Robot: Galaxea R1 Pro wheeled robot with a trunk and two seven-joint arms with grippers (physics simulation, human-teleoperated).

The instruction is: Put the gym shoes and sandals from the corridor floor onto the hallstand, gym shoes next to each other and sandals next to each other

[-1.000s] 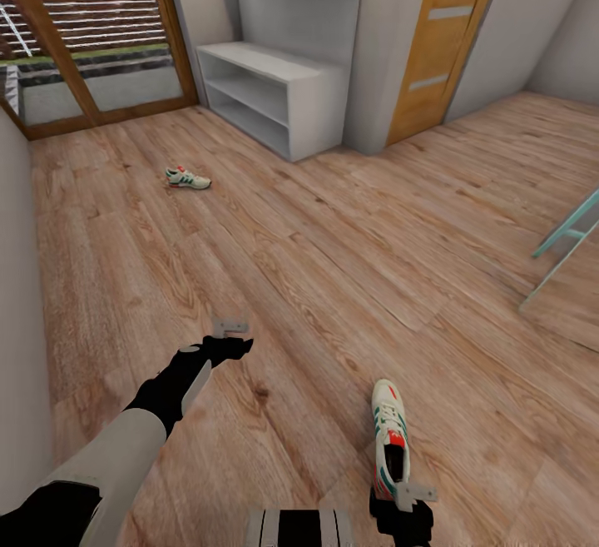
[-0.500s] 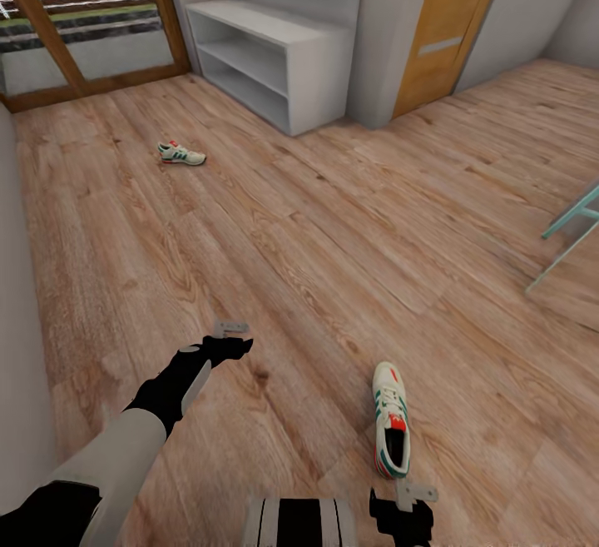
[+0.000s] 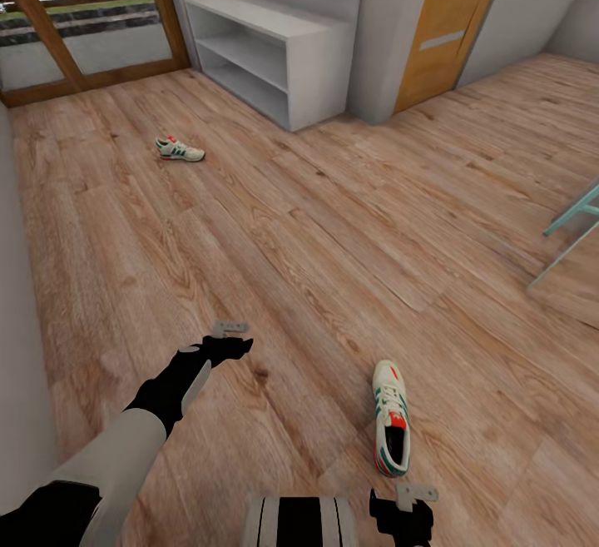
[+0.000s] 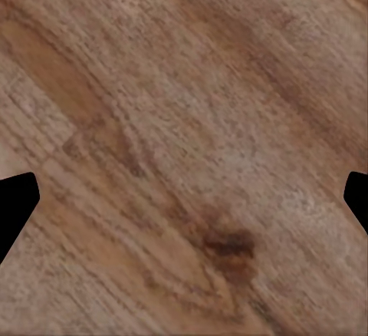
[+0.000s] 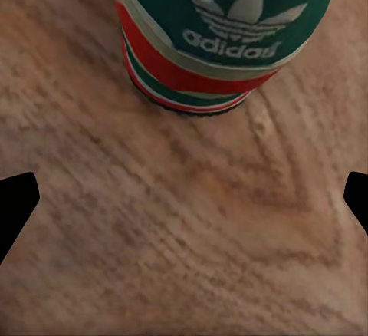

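The nearer gym shoe [image 3: 390,418] lies flat on the corridor floor [image 3: 333,231] close in front of the robot, toe pointing away, its cream upper crossed by green side stripes, with a red-orange patch at the tongue and a dark open mouth. In the right wrist view its rounded heel [image 5: 222,37] shows a green tab with a white trefoil logo over a red-orange band and a dark sole edge, resting on the wood. The right gripper [image 3: 408,505] sits just behind that heel, apart from it; its fingertips show as dark wedges at the frame edges with bare floor between, so the jaws stand wide apart and hold nothing.

The second gym shoe [image 3: 179,150] lies on its sole well away, near the hallstand [image 3: 274,52], a pale grey-white boxy bench with open shelf tiers against the wall. The left gripper [image 3: 228,337] hangs over bare planks, likewise spread open and empty. The floor is light brown laminate with strong swirling grain and a dark knot. Beside the hallstand stands an orange-brown wooden door [image 3: 445,22].
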